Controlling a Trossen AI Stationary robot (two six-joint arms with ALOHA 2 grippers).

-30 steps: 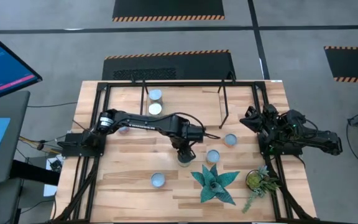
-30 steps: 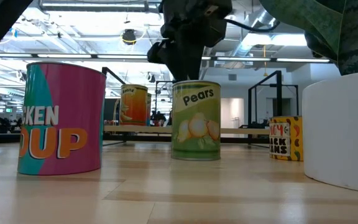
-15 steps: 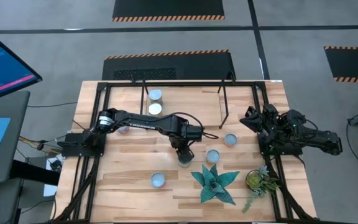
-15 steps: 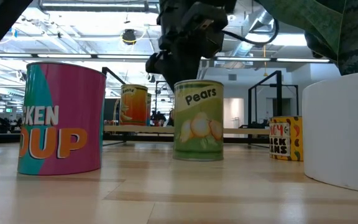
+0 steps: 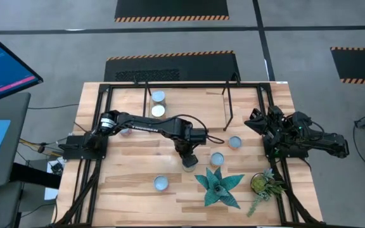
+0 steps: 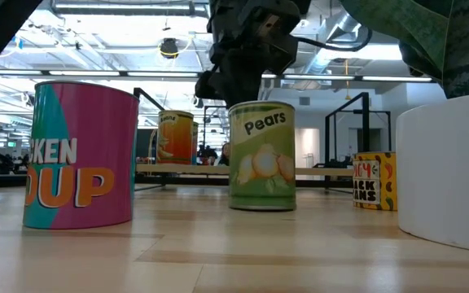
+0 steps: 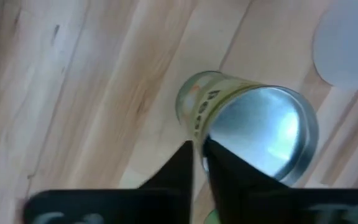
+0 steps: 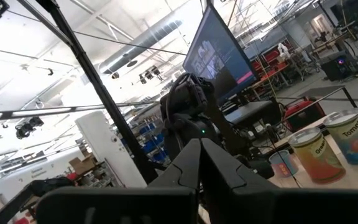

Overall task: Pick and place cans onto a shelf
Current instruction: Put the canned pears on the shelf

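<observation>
The green pears can stands upright on the wooden table near its middle. My left gripper points down over it and is shut on its top edge. Other cans stand around: a pink soup can, a black-beans can, two silver-topped ones to the right, and one near the front. Two more cans stand at the far side by the shelf, a rack of thin black rods. My right gripper waits shut at the table's right edge. My left gripper pinches the pears can's top rim between its two fingers, one finger over the silver lid and one outside the label wall. The fingers come from above, pointing steeply down. The can stands upright with its bottom on the table.
Two potted green plants stand at the near right; a white pot fills the low view's right. The black table frame runs along both sides. Bare wood lies at the near left.
My left gripper has sunk a little onto the pears can's top. The can has slid slightly toward the table's right, staying upright on the wood.
</observation>
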